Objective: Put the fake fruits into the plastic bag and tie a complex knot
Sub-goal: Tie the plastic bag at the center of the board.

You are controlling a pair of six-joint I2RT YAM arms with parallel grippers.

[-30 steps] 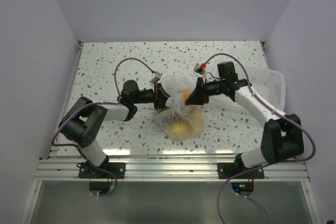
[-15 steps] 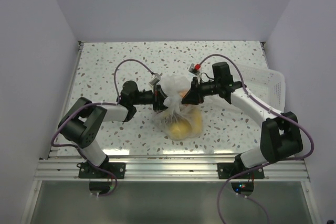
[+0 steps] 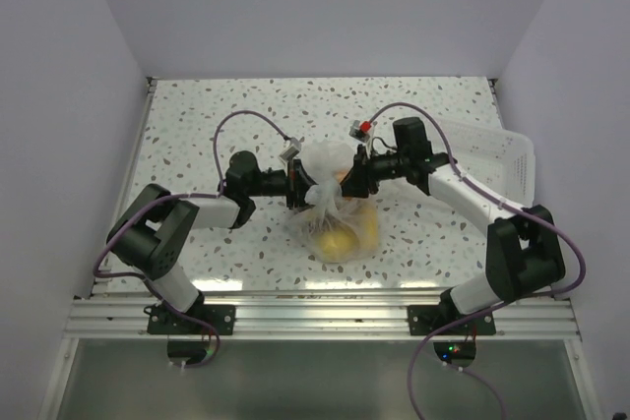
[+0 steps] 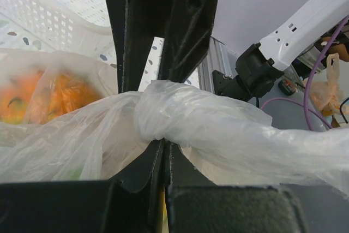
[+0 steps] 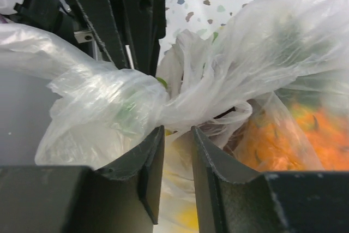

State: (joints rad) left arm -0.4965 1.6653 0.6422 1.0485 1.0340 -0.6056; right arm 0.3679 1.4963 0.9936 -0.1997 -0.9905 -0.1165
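The plastic bag (image 3: 346, 228) lies mid-table with the fake fruits inside: a yellow one (image 3: 338, 241) low down and an orange one (image 5: 297, 140) near the neck. The knot (image 3: 322, 194) is a whitish twisted bunch between the two grippers. My left gripper (image 4: 163, 144) is shut on the bag's film right under the knot (image 4: 163, 114). My right gripper (image 5: 178, 131) faces it from the other side, its jaws a narrow gap apart. The twisted neck (image 5: 163, 102) runs across just past its tips, not pinched between them.
A white slotted tray (image 3: 497, 156) stands at the right edge of the speckled table (image 3: 197, 115), behind the right arm. Purple cables loop above both wrists. White walls close in the left, back and right sides.
My right gripper has slid left, closer to the knot, and its jaws have parted a little. The left gripper and the bag have stayed where they were.
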